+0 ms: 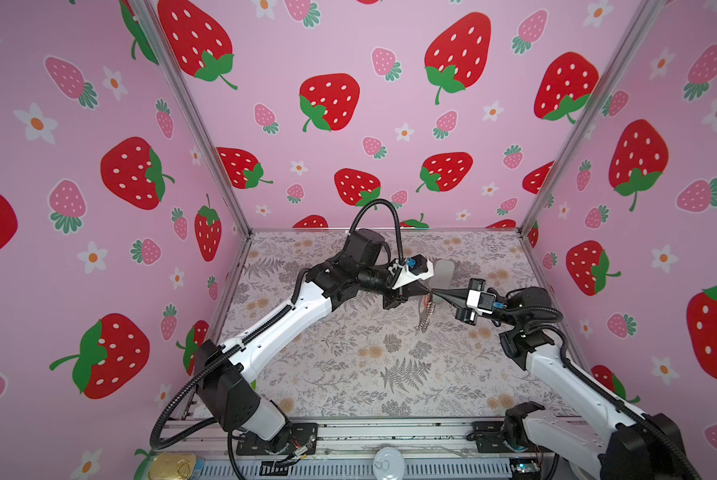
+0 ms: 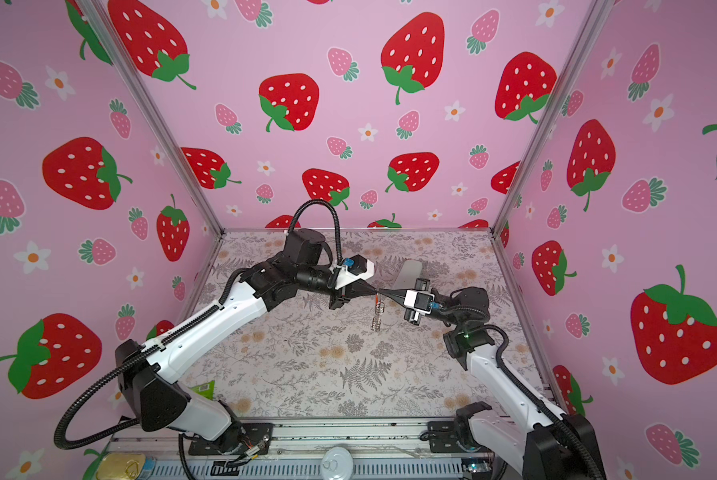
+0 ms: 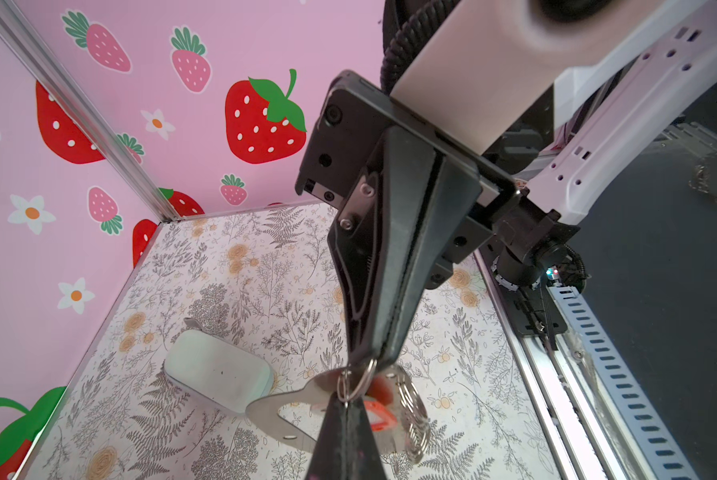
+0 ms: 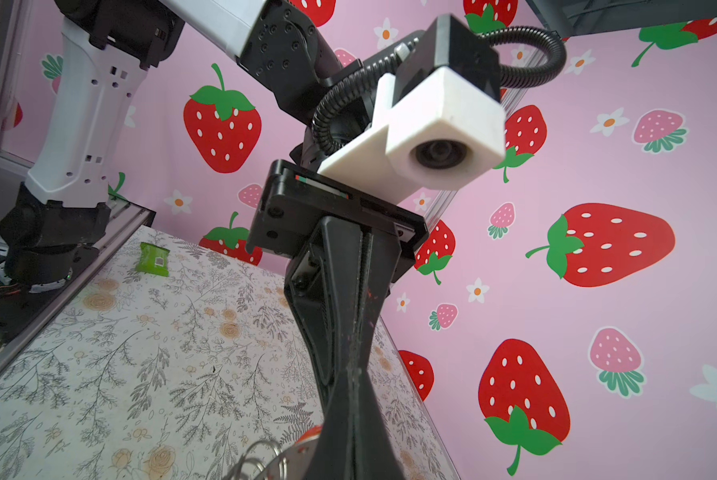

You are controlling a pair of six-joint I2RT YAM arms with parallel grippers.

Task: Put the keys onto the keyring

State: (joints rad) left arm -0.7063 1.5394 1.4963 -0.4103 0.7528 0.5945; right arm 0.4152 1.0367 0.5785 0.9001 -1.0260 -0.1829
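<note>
**Key and keyring held up between two pincers**

Both tips meet above the table (image 1: 348,374), likely so the rings hang free, toward 6 o'clock in both top views. The left gripper (image 3: 371,358) is clamped on a silver ring of the keyring (image 3: 282,415), seemingly to steady it. The right gripper (image 3: 344,409) is pressed together beside the key (image 3: 381,417); what it pinches is hidden. The pale green case (image 1: 444,269) lies at 1 o'clock from them.

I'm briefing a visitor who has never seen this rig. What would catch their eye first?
The loud pink strawberry walls around the cell. Then, mid-air over the floral table, the left gripper and right gripper meet tip to tip, both shut on the keyring, its silver rings dangling.
</note>
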